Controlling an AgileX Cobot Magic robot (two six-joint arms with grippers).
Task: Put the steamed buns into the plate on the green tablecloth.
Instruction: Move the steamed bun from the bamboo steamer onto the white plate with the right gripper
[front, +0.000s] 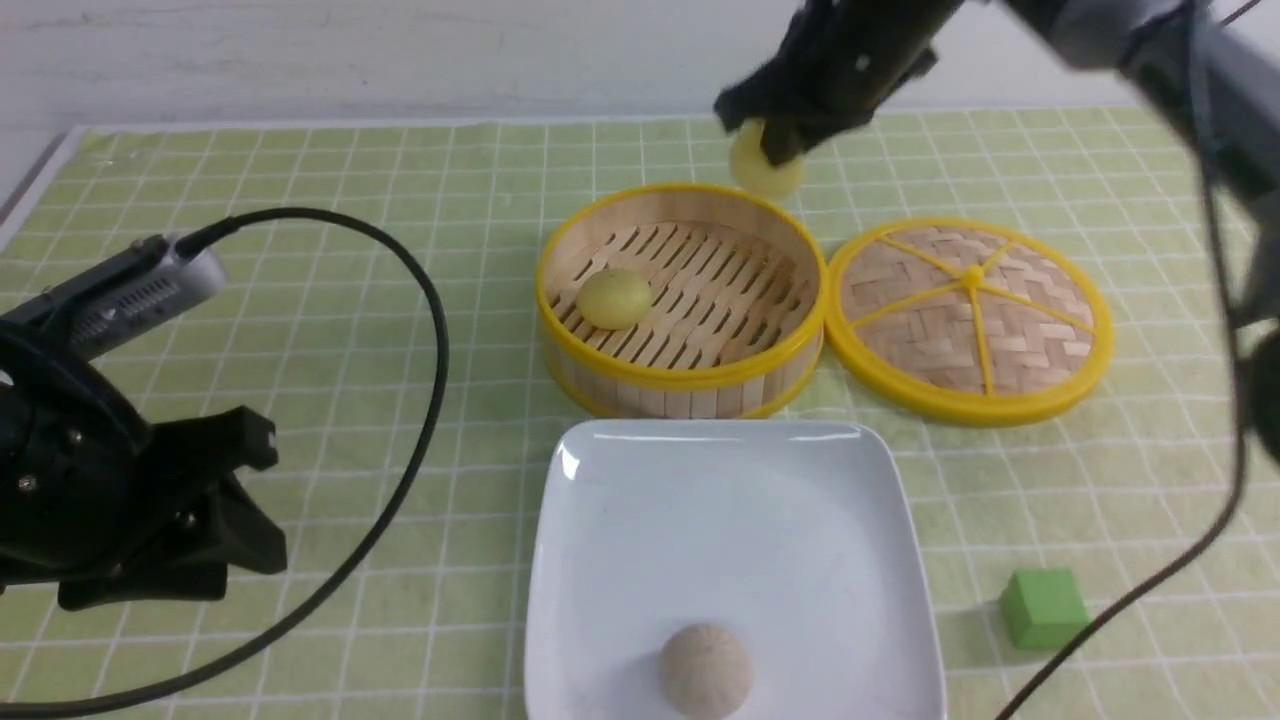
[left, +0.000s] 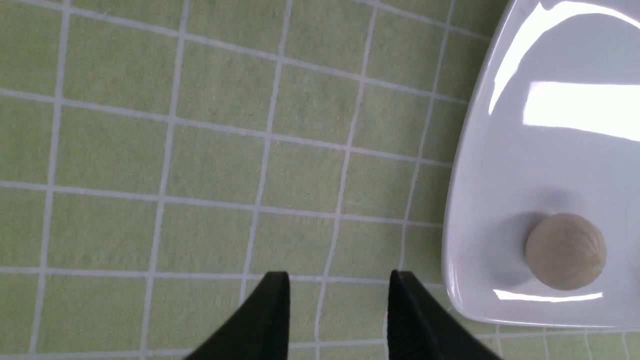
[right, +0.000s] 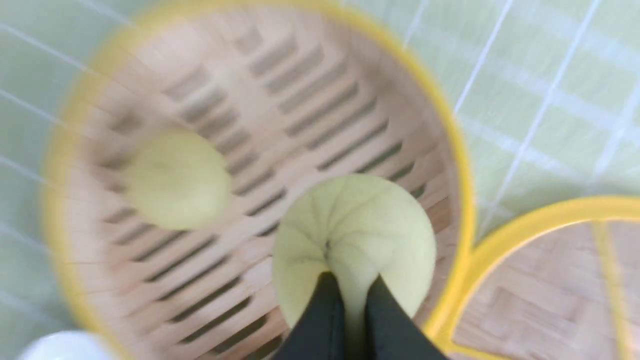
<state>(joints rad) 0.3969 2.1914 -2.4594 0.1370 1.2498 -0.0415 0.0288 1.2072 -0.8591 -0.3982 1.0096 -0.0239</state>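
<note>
While my right gripper (front: 775, 140) pinches one bun (front: 768, 172), jaws pressed in on its pleated top, that bun hangs over the steamer (front: 680, 375), above rim height, toward the far side. Second bun (front: 613, 297) sits on the steamer slats, on my left half. Plate (front: 600, 520) lies on the cloth (front: 400, 300) just in front of the steamer, rims nearly touching.

Step in hand, I judge: carry to plate. To do it well, I hold the squeeze steady. The grip is narrow and the bun looks soft, so it could slip or tear. I travel high until past the near steamer rim, then go down over bare plate. I open only when low, so it doesn't roll.

Grey bun (front: 706, 668) takes the plate's near edge, so I aim for the middle, apart from it.

Room: the straight line toward me looks open. Lid (front: 970, 320) sits right up against the steamer on my right. Cube (front: 1043, 607) is right of the plate, off the path. Left gripper (left: 339, 300) is spread, empty, over cloth just left of the plate. Its cable (front: 430, 330) loops between it and the plate, so I avoid that side.
</note>
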